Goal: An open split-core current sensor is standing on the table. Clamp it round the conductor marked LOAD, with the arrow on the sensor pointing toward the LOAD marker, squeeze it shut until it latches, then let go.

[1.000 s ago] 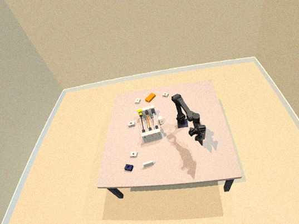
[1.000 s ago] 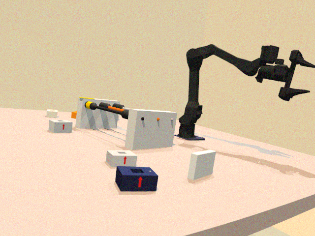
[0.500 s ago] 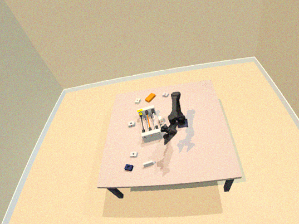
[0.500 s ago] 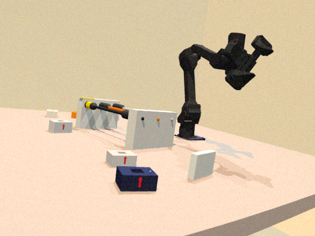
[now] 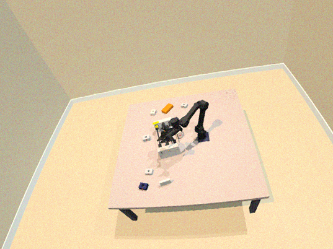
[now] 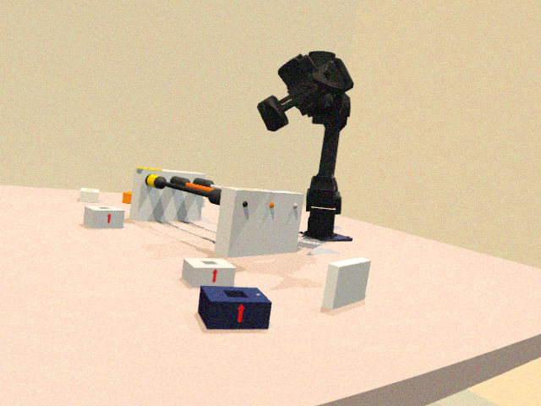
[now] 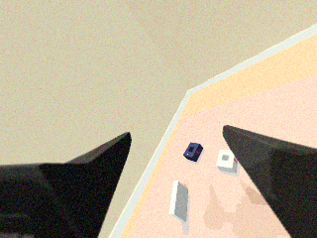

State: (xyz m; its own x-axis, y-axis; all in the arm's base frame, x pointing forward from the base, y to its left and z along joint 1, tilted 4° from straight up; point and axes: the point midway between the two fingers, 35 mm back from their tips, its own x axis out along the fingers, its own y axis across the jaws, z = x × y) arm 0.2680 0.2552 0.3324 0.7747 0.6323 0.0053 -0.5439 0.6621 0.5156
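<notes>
A fixture of two white end blocks (image 6: pixel 258 231) (image 5: pixel 169 151) carries three dark rods, and the middle rod (image 6: pixel 199 188) has an orange sleeve. The far end of the left rod carries a yellow marker (image 6: pixel 152 180) (image 5: pixel 155 123); no lettering is readable. A dark blue block (image 6: pixel 234 306) (image 5: pixel 143 185) (image 7: pixel 193 151) with a square opening and a red arrow stands near the table's front. Similar white blocks (image 6: pixel 209 271) (image 5: pixel 148 171) (image 7: pixel 227 160) stand around it. My gripper (image 7: pixel 174 133) (image 5: pixel 165 137) (image 6: pixel 273 114) is open and empty. It hovers above the fixture, pointing toward the front blocks.
A white slab (image 6: pixel 346 282) (image 5: pixel 165 181) (image 7: pixel 179 199) stands on edge right of the blue block. More white arrow blocks (image 6: pixel 104 216) (image 5: pixel 146 137) and an orange block (image 5: pixel 167 107) (image 6: pixel 127 197) lie left of and behind the fixture. The arm's base (image 5: pixel 202 135) stands right of the fixture.
</notes>
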